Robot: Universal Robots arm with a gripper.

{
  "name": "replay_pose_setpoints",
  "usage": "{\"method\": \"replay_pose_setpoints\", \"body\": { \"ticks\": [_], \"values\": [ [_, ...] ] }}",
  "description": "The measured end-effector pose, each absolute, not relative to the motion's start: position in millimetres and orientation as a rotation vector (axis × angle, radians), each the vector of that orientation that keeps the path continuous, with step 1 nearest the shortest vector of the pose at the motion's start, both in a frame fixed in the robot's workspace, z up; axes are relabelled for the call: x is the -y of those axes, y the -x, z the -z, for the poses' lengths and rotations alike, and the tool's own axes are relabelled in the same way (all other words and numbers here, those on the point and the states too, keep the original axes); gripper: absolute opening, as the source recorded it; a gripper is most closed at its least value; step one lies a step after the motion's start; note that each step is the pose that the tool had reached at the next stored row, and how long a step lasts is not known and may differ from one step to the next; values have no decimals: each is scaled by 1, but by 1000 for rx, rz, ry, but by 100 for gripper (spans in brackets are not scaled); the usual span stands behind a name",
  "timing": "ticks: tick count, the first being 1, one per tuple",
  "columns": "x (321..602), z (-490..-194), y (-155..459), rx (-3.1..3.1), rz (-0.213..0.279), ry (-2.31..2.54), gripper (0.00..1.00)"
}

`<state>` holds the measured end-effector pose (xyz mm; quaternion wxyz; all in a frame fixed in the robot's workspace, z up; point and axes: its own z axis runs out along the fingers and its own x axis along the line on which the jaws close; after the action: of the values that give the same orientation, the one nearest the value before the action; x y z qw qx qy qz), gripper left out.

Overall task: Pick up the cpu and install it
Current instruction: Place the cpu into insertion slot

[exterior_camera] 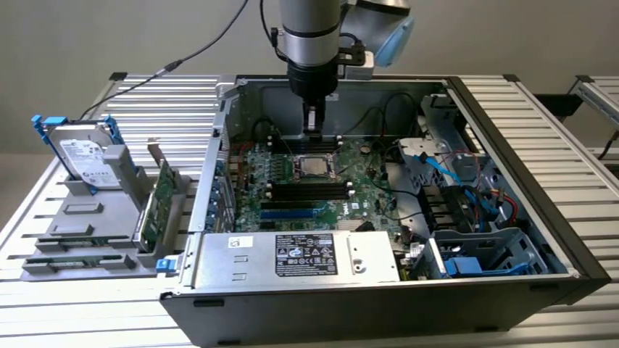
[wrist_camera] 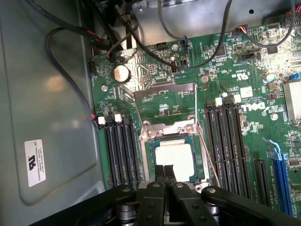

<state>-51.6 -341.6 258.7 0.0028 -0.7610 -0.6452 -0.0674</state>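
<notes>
Counter (exterior_camera: 68, 319): slatted metal, carrying our open computer case (exterior_camera: 570, 254).
End effector (wrist_camera: 165, 168): narrow, fingers (wrist_camera: 160, 176) together, gripping nothing.
Cpu (wrist_camera: 176, 157): flat in its socket (wrist_camera: 167, 128), beneath those fingers.
Risk: we judge off-centre pressure could bend socket pins.

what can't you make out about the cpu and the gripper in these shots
- Wrist view: the shut gripper covers one edge of the cpu; whether the tips touch it cannot be told.
- Exterior view: whether the cpu sits flat is too small to judge.
- Wrist view: print on the case label is too small to read.
- Exterior view: the arm is cut off by the top edge.
</notes>
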Motion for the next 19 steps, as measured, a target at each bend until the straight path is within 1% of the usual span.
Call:
{"method": "replay_pose_setpoints", "body": {
  "ticks": [19],
  "values": [
    [342, -271, 52, 2011, 221, 2387, 11]
  ]
}}
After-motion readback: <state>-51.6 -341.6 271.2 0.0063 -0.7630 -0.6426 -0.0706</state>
